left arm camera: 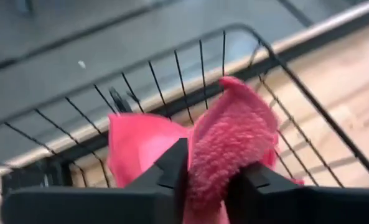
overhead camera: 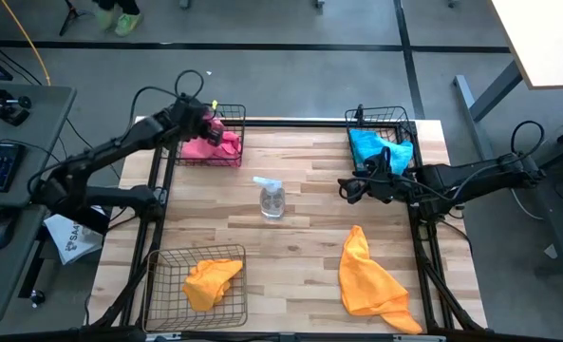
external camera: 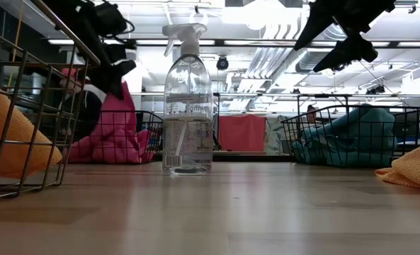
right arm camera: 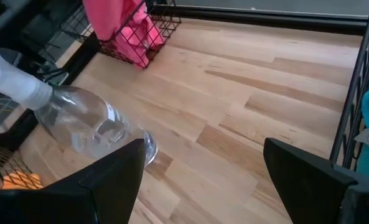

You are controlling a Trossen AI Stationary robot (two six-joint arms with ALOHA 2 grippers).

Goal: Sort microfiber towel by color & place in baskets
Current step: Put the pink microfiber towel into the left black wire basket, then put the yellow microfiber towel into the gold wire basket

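Across the table [overhead camera: 300,228] I see three black wire baskets: one at the far left [overhead camera: 226,157], one at the far right [overhead camera: 381,119] and one at the near left [overhead camera: 167,285]. My left arm reaches out over the far-left basket; my right arm comes in from the right and hangs above the boards just in front of the far-right basket.

Largest of the loose things is the orange towel [overhead camera: 371,280], lying flat on the near right of the table, outside any basket. A second orange towel [overhead camera: 212,281] sits in the near-left basket, so I judge that is where the loose one belongs. Teal-blue towels [overhead camera: 374,147] fill the far-right basket. The pink towel [left arm camera: 234,143] hangs in the left gripper [left arm camera: 206,177], whose fingers are clamped on a fold of it directly above the far-left basket, with more pink cloth [overhead camera: 205,150] already down inside.

A clear spray bottle [overhead camera: 272,199] stands upright mid-table, between the two arms.

The right gripper [right arm camera: 203,165] has its fingers spread wide with nothing between them. What matters next, as I read it: the loose orange towel lies nearer than that gripper, toward the table's front edge on the right side, its long axis running near-to-far. My right arm is clearly the closer one, while the left only needs to let go.
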